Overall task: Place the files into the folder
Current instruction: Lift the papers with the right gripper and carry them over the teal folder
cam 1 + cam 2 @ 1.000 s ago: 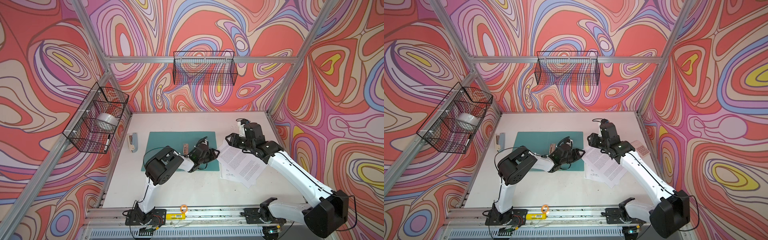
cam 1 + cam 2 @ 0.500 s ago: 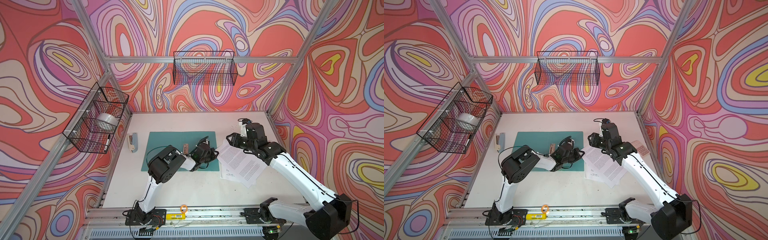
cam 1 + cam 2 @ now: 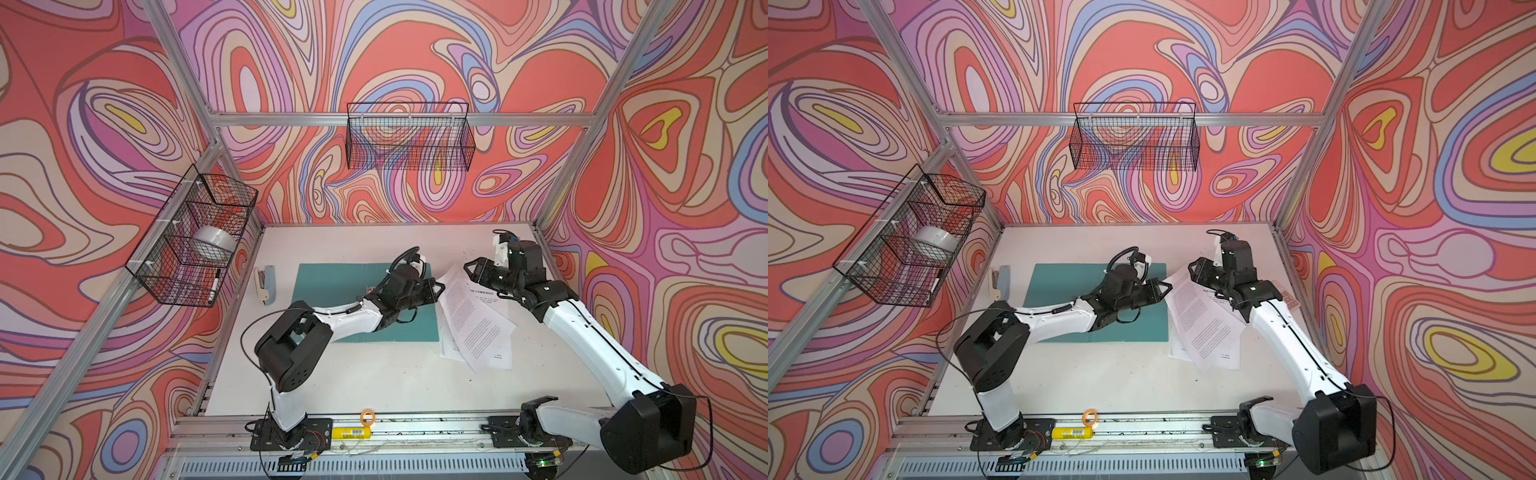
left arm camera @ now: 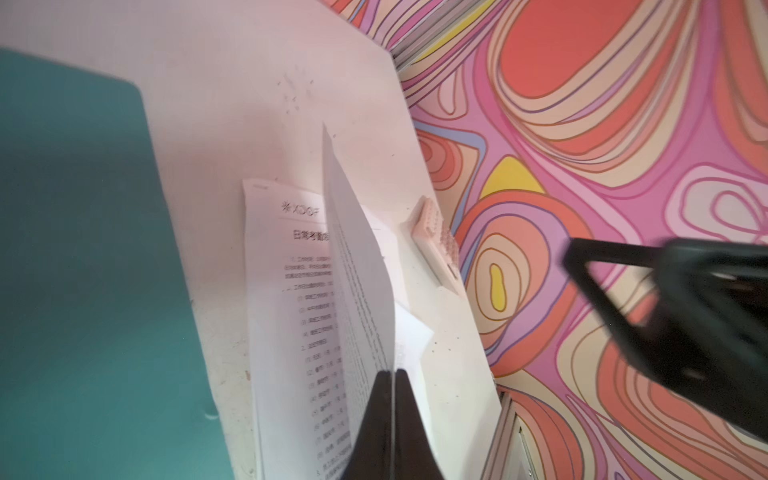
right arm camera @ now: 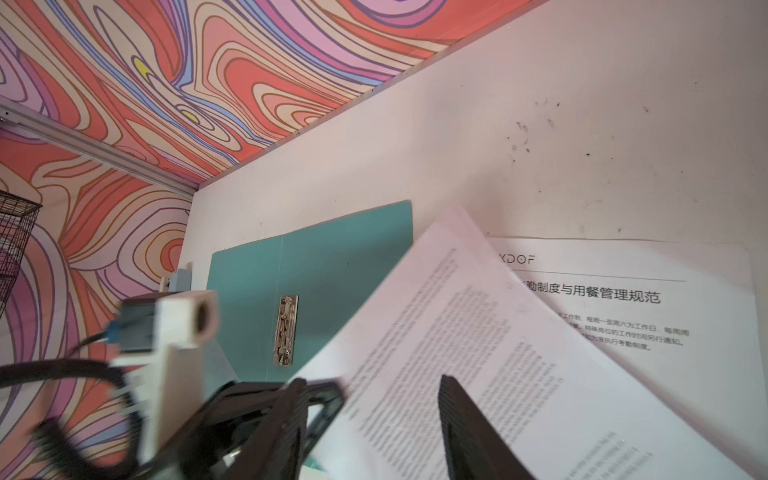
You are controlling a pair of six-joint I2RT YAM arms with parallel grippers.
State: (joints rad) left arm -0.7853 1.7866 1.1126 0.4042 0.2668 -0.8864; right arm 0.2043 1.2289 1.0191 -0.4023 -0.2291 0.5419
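The left gripper (image 4: 391,376) is shut on one edge of the top sheet (image 4: 357,270), raised above the other papers (image 3: 478,332) just beside the open folder (image 3: 332,286). The right gripper (image 3: 470,271) hangs close, jaws apart and empty. With a one-edge pinch the sheet may sag, catch the folder's rim and crumple — or slip free.

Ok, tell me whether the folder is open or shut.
Open: the folder lies spread flat, its metal clip exposed beside the centre fold.
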